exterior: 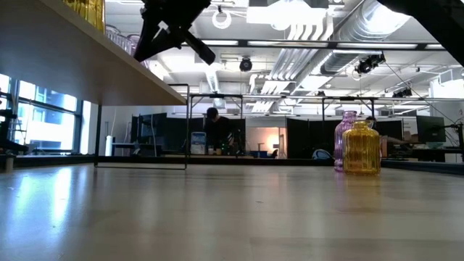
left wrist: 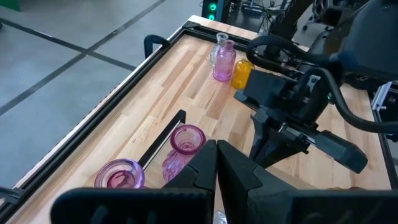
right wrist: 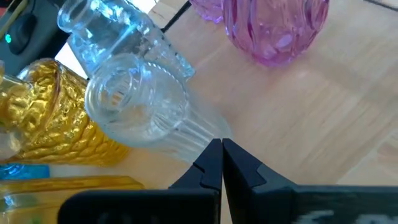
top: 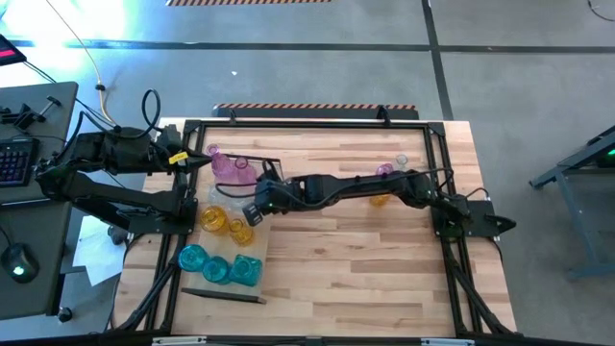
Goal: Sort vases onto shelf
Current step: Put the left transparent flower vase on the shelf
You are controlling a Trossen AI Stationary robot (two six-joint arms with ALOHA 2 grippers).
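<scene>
My right pincer point(right wrist: 221, 163) is fully closed and holds nothing; it hangs over the shelf point(top: 252, 223) at the surface's point(top: 356, 259) left side, its tips just short of a clear ribbed vase point(right wrist: 138, 106). My left pincer point(left wrist: 216, 171) is likewise closed and empty, waiting near the pink vases point(top: 231, 165) at the shelf's far end.

Location of goods: pink pieces point(left wrist: 184, 142) far end, amber vases point(top: 223, 222) mid-shelf, teal vases point(top: 219, 265) near end. An amber bottle point(exterior: 361, 148) with a pink bottle point(exterior: 346, 138) behind it stands apart, toward the right of the surface, with a clear piece beside them; these appear unsorted.

Material: translucent glass throughout, ribbed or knobbed bodies, narrow necks, flared rims. The amber vase point(right wrist: 56, 118) beside the clear one has a pebbled skin.

Handling judgement: rigid, light, brittle, slick on smooth areas. Best hold is probably across the neck or ribbed body, where the ribs give purchase. Pieces stand close together; a wide approach risks knocking neighbours.
</scene>
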